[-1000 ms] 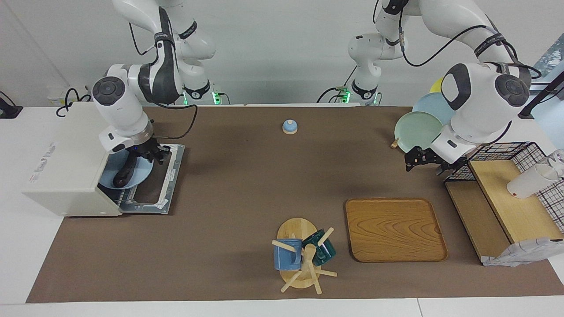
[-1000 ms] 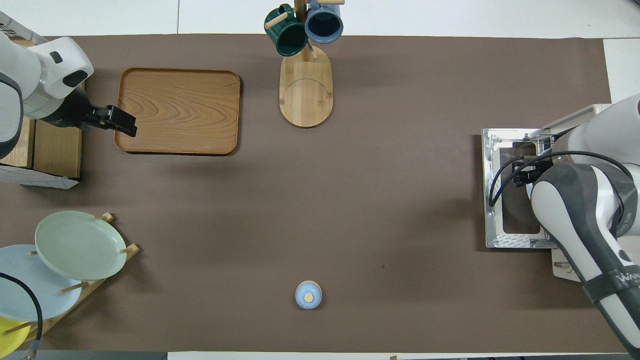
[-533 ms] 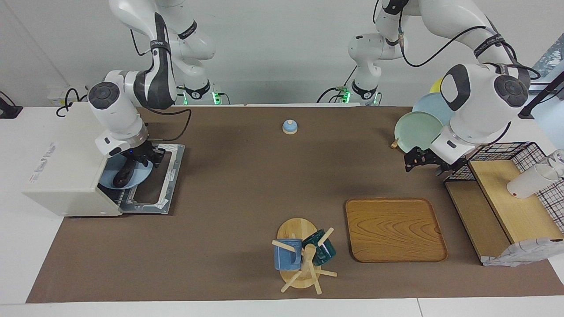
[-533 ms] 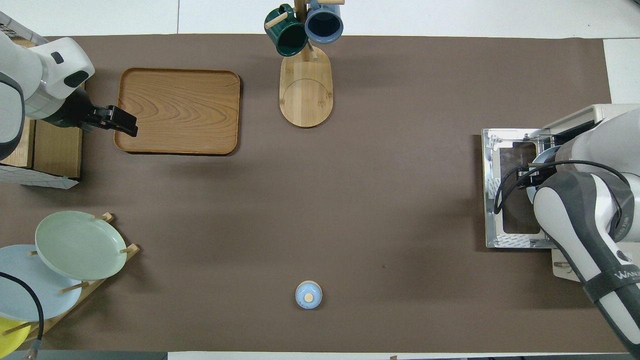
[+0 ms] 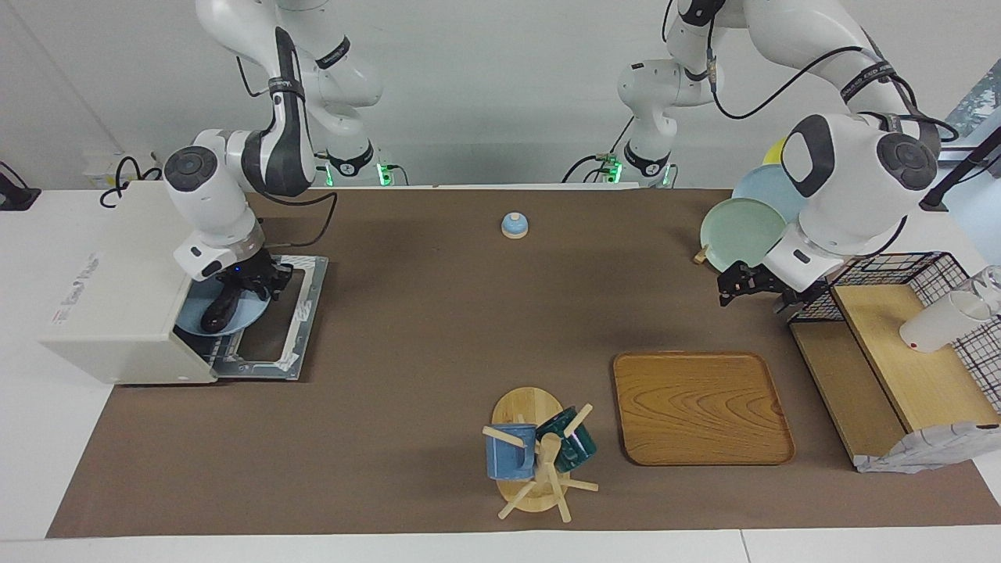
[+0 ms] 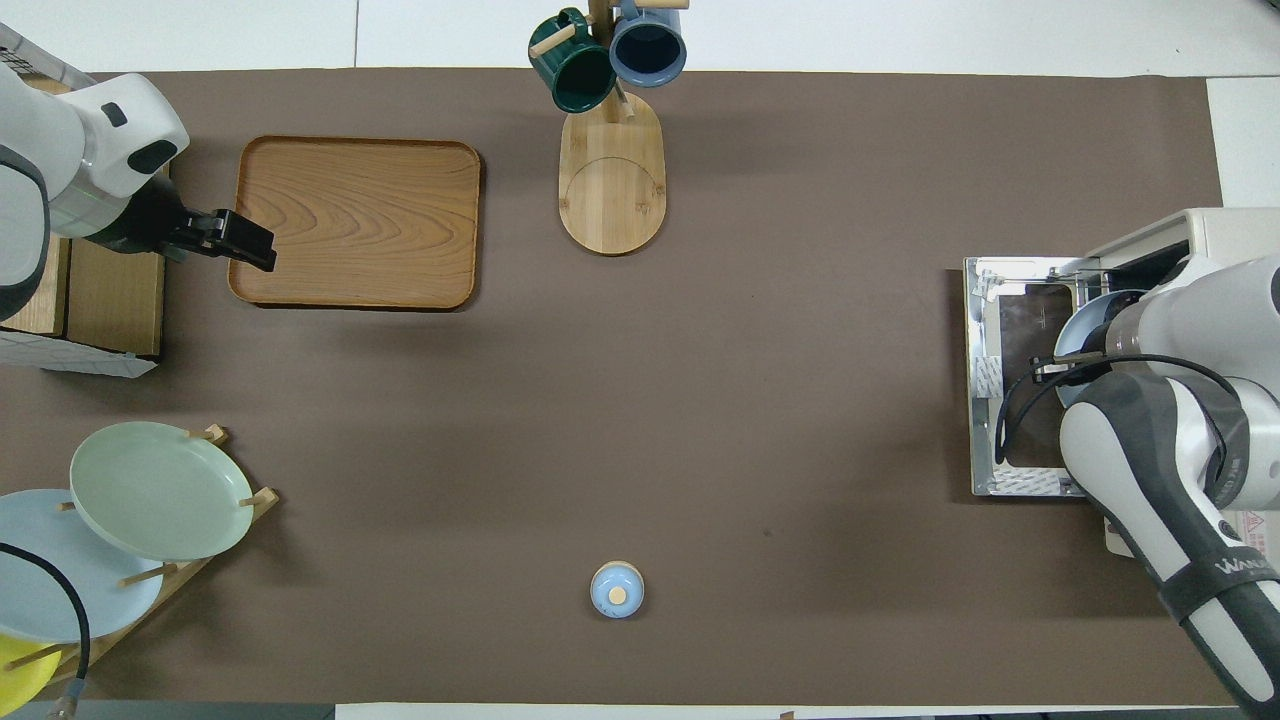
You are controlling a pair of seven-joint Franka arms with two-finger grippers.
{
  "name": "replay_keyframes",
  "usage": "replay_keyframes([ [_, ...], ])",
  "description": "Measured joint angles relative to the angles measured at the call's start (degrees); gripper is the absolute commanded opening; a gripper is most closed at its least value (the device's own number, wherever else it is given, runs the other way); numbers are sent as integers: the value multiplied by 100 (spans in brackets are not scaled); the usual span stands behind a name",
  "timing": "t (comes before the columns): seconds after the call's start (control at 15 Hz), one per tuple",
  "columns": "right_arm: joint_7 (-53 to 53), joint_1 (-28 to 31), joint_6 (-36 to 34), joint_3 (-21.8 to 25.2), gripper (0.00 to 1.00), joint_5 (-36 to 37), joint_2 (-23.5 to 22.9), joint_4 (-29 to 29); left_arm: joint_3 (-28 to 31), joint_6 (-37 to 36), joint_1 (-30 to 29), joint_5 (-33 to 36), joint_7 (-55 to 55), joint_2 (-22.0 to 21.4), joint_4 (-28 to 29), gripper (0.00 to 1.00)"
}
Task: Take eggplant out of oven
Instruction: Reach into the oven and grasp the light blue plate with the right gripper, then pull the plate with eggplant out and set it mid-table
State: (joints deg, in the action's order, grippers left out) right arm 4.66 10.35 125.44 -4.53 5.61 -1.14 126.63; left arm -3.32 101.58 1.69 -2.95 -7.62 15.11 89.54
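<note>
oven [image 5: 117, 305] – white | eggplant [image 5: 217, 309] – dark purple | plate [image 5: 238, 317] – light blue

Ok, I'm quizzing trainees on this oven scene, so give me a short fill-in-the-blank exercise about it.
1. The eggplant lies on a light ____ plate at the oven's mouth.
2. The oven's door is ____.
3. The ____ gripper is down at the eggplant's upper end.
4. The left gripper waits beside the rack of ____.

Missing words: blue; open; right; plates
</note>
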Motion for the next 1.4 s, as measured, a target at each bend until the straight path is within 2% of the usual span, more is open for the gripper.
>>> replay_keyframes([
  [0.27,17,-119,-7,-28,0,35,136,3,-1,30,0,-5,0,0,5,100],
  [0.47,-135,-628,-437,-37,0,64,135,-229,-5,49,1,-7,0,0,11,100],
  [0.73,-1519,-1943,-1437,-71,0,558,75,-951,14,99,-1,-7,0,0,11,100],
  [1.0,-3279,-3243,-1814,-121,0,609,-123,-1460,46,124,-53,-7,1,-2,1,100],
  [1.2,-4065,-3892,-1916,-127,0,377,-552,-2141,52,149,-210,-7,0,-11,-74,100],
  [1.4,-4933,-4608,-2531,-129,0,369,-1631,-3687,55,149,-300,-7,1,-32,-88,100],
])
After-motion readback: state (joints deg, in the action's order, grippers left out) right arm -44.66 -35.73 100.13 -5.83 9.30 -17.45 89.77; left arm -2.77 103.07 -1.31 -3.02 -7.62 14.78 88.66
